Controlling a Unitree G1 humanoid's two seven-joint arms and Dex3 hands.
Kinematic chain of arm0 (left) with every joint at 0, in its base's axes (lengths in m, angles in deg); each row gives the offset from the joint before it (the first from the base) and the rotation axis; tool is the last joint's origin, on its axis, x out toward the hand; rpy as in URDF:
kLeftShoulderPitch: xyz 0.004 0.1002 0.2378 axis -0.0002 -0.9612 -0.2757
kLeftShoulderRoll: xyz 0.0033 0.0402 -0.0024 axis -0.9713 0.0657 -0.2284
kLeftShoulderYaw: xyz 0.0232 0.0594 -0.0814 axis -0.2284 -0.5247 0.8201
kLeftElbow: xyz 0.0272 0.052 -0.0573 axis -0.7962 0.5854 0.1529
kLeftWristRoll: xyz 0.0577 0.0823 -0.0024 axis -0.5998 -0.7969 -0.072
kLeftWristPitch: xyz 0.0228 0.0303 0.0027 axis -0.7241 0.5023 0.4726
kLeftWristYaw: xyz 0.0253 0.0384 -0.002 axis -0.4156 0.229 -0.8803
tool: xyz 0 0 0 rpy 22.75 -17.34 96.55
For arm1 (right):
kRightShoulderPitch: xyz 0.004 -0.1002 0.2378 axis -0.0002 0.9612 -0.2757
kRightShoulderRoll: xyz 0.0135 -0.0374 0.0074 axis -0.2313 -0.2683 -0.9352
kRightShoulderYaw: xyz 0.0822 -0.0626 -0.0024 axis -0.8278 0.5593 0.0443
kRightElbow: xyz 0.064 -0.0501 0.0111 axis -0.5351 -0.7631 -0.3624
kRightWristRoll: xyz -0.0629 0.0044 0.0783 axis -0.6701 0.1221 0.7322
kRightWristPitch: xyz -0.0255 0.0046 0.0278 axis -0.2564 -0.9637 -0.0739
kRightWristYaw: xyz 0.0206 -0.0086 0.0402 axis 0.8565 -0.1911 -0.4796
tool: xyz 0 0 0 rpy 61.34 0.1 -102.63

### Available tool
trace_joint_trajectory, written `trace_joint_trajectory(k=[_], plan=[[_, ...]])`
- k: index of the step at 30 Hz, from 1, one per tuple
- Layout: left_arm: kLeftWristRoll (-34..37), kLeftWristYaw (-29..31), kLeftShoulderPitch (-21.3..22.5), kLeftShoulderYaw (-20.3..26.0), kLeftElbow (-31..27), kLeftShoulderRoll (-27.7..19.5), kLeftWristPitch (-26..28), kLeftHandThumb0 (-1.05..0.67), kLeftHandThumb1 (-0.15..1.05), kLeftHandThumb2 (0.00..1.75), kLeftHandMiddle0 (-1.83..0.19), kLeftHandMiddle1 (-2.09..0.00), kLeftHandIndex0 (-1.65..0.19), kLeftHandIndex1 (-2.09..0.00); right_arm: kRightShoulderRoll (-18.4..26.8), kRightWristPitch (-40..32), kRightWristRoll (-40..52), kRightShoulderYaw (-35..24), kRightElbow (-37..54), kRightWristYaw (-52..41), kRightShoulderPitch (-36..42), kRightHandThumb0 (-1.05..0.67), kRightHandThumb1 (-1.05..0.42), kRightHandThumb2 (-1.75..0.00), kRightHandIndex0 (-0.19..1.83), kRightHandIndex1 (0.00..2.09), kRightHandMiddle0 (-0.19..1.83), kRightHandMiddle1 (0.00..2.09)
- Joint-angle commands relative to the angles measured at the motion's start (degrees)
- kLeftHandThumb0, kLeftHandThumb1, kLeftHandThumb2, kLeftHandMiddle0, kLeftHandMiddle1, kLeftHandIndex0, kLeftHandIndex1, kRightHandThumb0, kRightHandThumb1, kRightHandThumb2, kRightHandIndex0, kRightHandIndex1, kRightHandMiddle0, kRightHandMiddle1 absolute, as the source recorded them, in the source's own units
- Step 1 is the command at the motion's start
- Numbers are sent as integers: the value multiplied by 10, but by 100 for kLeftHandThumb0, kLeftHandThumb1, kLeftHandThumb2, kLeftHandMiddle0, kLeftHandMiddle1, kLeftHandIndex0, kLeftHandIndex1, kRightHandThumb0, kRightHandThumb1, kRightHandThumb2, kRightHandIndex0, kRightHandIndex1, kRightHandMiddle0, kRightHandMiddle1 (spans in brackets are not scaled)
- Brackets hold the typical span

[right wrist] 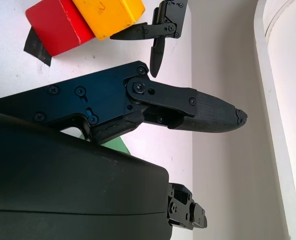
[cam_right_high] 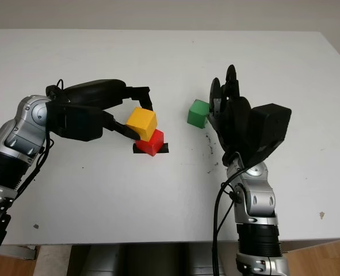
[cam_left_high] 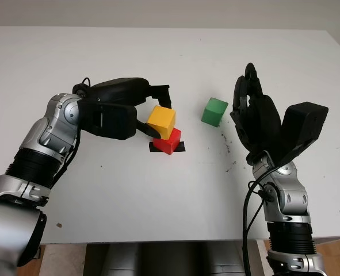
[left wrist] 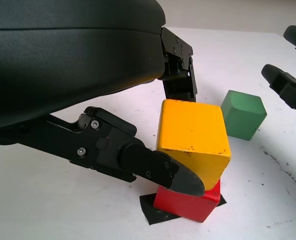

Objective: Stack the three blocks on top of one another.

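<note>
Near the centre of the head views, on the white table (cam_left_high: 158, 218), a red block (cam_left_high: 168, 141) sits on a patch of black tape (cam_left_high: 179, 146), and a yellow block (cam_left_high: 161, 121) is perched on top of it, tilted and offset toward the left of the frame so that it overhangs the red one. The left hand (cam_left_high: 149, 112), reaching in from the left side of the frame, is closed around this yellow block: in the left wrist view one fingertip (left wrist: 185, 181) presses the block's lower near corner, while another finger (left wrist: 180, 75) comes down behind its top edge. Right of the pair, a little higher in the frame and well apart from it, a green block (cam_left_high: 214, 111) stands alone on the table. The right hand (cam_right_high: 230, 109) is raised in the right half of the frame, holding nothing and open, with its fingers near the green block but well above the table, not touching it. In the right wrist view a sliver of green shows behind that hand's shell, with the red and yellow blocks in the upper left corner. Dark specks and scuff marks (cam_left_high: 227, 150) dot the tabletop between the green block and the right forearm, and a black cable (cam_left_high: 249, 207) loops beside that forearm lower in the frame.
</note>
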Motion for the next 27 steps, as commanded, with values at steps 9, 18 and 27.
trace_joint_trajectory(k=[9, 18, 27], plan=[[14, 17, 15, 0, -5, 7, 4, -49, 105, 10, -11, -5, -35, -160, 3, 4, 2, -2, 12, -3, 1, -75, -105, -63, -19, 0, -19, 0], [15, 16, 14, -1, 2, 9, -2, -48, 105, 11, -11, -5, -31, -163, -1, 4, 4, -4, 16, -2, 5, -74, -105, -64, -19, 0, -19, 0], [12, 13, 14, -2, 4, 6, -8, -48, 105, 12, -10, -5, -29, -160, -2, -3, 2, -1, 22, 3, 6, -74, -105, -64, -19, 0, -19, 0]])
